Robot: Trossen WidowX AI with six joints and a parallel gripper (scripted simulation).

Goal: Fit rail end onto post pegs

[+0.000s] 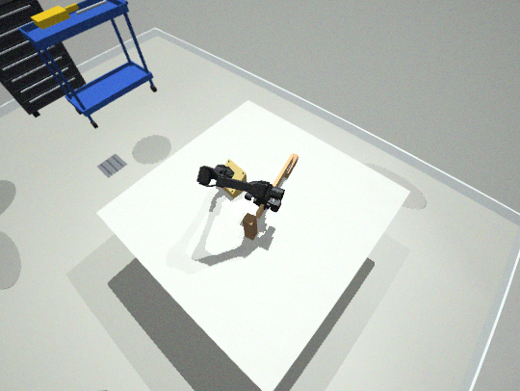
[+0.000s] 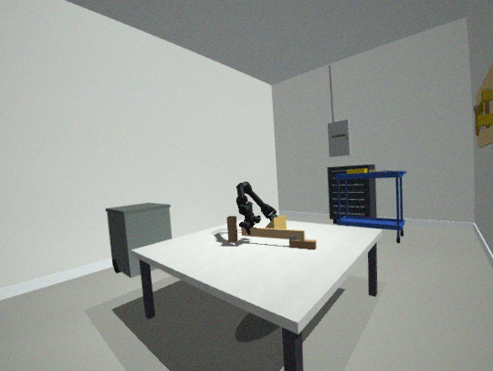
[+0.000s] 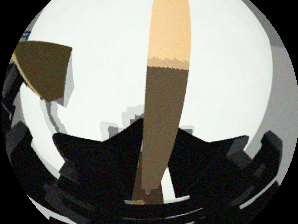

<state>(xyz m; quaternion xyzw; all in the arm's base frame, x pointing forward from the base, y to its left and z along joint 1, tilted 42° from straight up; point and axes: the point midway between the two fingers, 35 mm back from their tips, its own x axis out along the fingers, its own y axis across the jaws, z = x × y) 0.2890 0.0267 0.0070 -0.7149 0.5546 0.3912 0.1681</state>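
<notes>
Clamped around the near end of the rail (image 1: 284, 174), the claw (image 1: 268, 204) holds it lifted just beside the short post (image 1: 249, 226). Across the white table (image 1: 313, 250), its far end sits on the footboard block (image 2: 302, 244).

Workshop room — bare and grey

Blue tool cart (image 2: 371, 199), black drawer cabinet (image 2: 351, 190), wall-mounted electrical box (image 2: 339, 138) — white worktable (image 2: 274, 274).

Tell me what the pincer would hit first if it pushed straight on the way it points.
Probably the white table: the pincer, shut on the rail, points steeply down. Depth is unclear.
</notes>
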